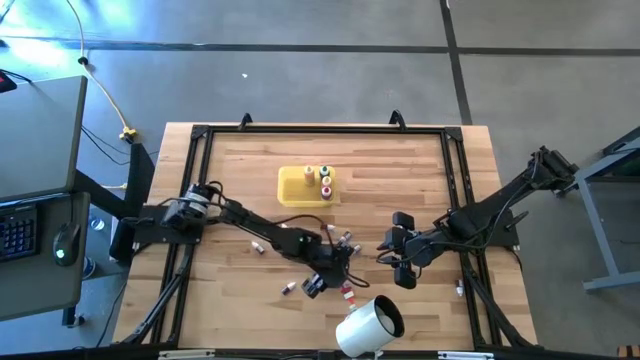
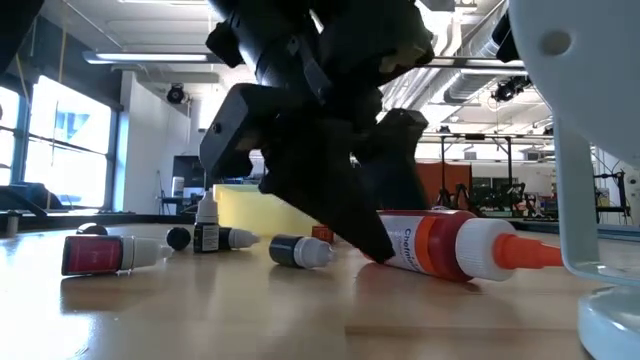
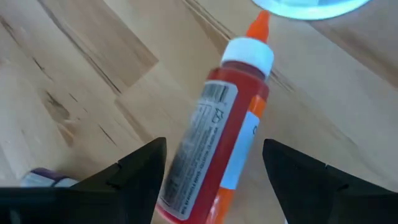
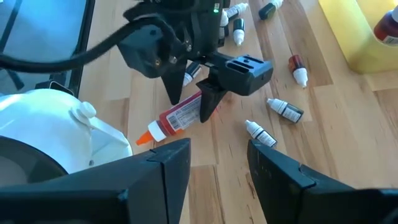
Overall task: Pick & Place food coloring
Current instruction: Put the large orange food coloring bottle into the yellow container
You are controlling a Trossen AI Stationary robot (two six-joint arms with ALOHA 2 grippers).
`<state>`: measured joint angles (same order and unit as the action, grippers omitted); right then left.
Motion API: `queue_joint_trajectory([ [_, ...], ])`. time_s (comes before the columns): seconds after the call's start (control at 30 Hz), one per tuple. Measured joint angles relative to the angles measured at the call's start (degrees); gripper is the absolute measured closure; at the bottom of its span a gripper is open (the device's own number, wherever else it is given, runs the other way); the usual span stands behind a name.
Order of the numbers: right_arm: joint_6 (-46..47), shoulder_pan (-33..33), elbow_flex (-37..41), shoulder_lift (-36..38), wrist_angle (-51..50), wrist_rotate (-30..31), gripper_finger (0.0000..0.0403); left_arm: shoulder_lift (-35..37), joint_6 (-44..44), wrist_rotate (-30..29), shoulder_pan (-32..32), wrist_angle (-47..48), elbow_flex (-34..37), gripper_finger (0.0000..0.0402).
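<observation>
1. The left end effector (image 3: 211, 168) is seen with its two dark fingers spread apart, one on either side of the long red plastic tube of food coloring (image 3: 214, 137); no contact with the tube can be confirmed, so nothing is judged to be gripped yet.
2. The tube is judged light and rigid enough to hold, though its smooth round body may roll or slip; the labelled middle of the body is judged the best place to be taken, well behind the tapered tip.
3. The tube is shown lying flat on the wooden tabletop (image 1: 420, 180), just beside the large white cylinder (image 1: 368, 325), with its orange nozzle (image 3: 258, 25) pointed toward that cylinder. A white collar and a printed label are visible.
4. Several small dropper bottles (image 4: 283, 109) are scattered beyond the tube, farther from the cylinder.
5. The right end effector (image 4: 217, 168) is held open near the cylinder, empty.
</observation>
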<state>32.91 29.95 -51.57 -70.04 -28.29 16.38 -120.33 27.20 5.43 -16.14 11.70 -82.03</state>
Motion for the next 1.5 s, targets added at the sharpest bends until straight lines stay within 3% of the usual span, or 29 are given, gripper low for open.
queue_joint_trajectory([
  [0.23,-2.17,0.0,0.0,0.0,0.0,0.0,0.0249,0.11,0.0,-0.02,0.0,-0.14,-0.17,0.0147],
  [0.63,-2.32,0.0,0.0,0.0,-0.01,0.0,0.0249,0.26,-0.35,-3.45,0.0,0.16,-0.17,0.0253],
  [1.0,-2.35,0.0,0.0,0.0,0.11,0.66,0.0249,9.03,-2.15,-6.44,-0.04,8.76,-0.12,0.0263],
  [1.13,-5.42,0.0,0.0,-0.02,0.71,7.39,0.0249,13.39,-2.8,-12.84,-0.04,11.52,-0.13,0.0263],
  [1.37,-14.21,-0.02,0.0,-0.09,6.06,20.74,0.0249,20.36,-4.81,-29.58,0.0,17.77,-0.04,0.0263],
  [1.5,-19.32,-0.03,-0.02,-0.09,10.8,24.03,0.0249,25.04,-6.95,-39.59,-0.02,23.05,-0.02,0.0263],
])
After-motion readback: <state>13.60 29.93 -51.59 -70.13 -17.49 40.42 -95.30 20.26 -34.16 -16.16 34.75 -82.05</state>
